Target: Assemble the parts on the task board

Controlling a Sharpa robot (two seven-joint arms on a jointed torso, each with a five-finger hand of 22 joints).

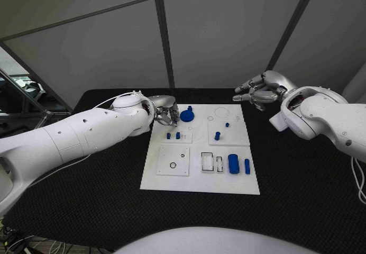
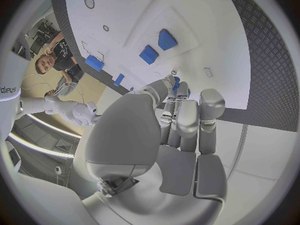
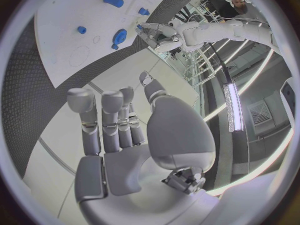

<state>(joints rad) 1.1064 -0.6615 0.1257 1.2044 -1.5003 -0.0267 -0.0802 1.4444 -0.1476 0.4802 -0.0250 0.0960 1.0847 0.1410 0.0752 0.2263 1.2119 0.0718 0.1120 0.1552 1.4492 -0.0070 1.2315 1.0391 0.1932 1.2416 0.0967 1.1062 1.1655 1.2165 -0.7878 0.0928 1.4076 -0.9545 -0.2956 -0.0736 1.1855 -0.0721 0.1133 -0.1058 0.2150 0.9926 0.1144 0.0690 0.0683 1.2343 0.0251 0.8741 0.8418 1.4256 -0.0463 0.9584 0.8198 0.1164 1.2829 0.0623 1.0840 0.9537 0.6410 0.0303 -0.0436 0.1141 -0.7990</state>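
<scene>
Task board: one white task board (image 1: 200, 182) in the middle of the black table (image 1: 305, 174).
Parts: about eight blue parts on the task board; a round knobbed part (image 1: 186, 115) at its far left corner.
Left hand (image 1: 164, 114): beside the knobbed part, fingertips (image 2: 174, 82) touching something blue in the wrist view; grip uncertain.
Right hand (image 1: 261, 89): beyond the board's far right corner, fingers spread, holding nothing.
</scene>
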